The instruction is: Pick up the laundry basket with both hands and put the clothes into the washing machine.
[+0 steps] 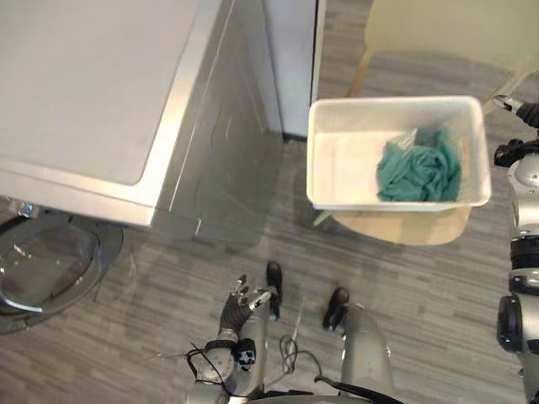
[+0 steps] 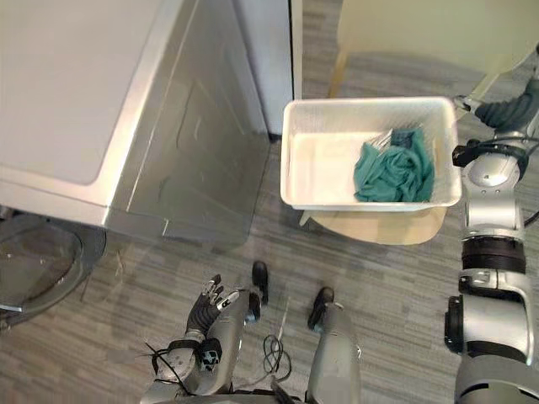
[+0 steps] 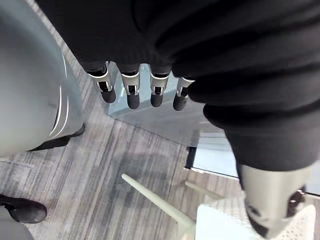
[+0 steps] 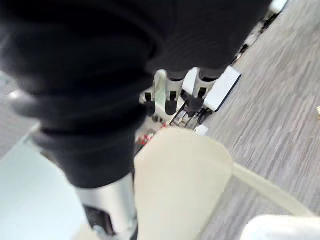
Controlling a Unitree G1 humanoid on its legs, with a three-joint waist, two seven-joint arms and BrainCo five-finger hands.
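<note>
- Washing machine (image 1: 93, 84): silver-grey. Its round glass door (image 1: 50, 265) hangs open at the front, and the drum itself is out of sight. No laundry is visible at the door, so loading is judged not yet begun.
- Chair (image 1: 404, 227): cream seat, well apart from the machine, and it carries the basket.
- Laundry basket (image 1: 345, 160): white, rectangular and upright, resting square on the chair seat. It is not yet lifted, so every step of the task remains: grip both sides, lift, carry to the door, unload.
- Clothes (image 1: 418, 168): one crumpled teal bundle in the basket's right half, against the right wall. The left half is bare.
- Right hand (image 2: 482, 109): just beside the basket's far right corner. Its fingers (image 4: 172, 97) are straight and spread, grasping nothing, and contact with the rim cannot be told.
- Left hand (image 1: 242, 301): low, well apart from the basket, with fingers (image 3: 131, 92) straight and empty.
</note>
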